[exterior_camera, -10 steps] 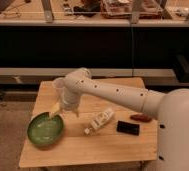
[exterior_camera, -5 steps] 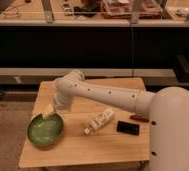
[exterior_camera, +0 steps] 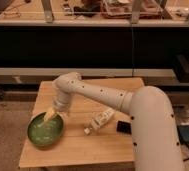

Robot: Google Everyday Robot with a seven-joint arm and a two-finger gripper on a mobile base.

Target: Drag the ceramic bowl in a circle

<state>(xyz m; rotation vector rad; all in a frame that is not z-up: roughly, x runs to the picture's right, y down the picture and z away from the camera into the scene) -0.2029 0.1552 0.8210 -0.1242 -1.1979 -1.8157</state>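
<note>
Two-finger gripper, jaws spread, dips inside the wide green glazed ceramic bowl at its one-o'clock rim, apparently hooking it for a circular drag.

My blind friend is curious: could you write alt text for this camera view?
A white robot arm's gripper is at the rim of the green ceramic bowl on a wooden table. A white bottle and a dark object lie nearby.

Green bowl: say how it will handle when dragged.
The bowl looks rigid and glazed, so it probably slides flat on the wooden table. Wide and shallow, it seems unlikely to tip. The gripper at its rim might chip it.
</note>
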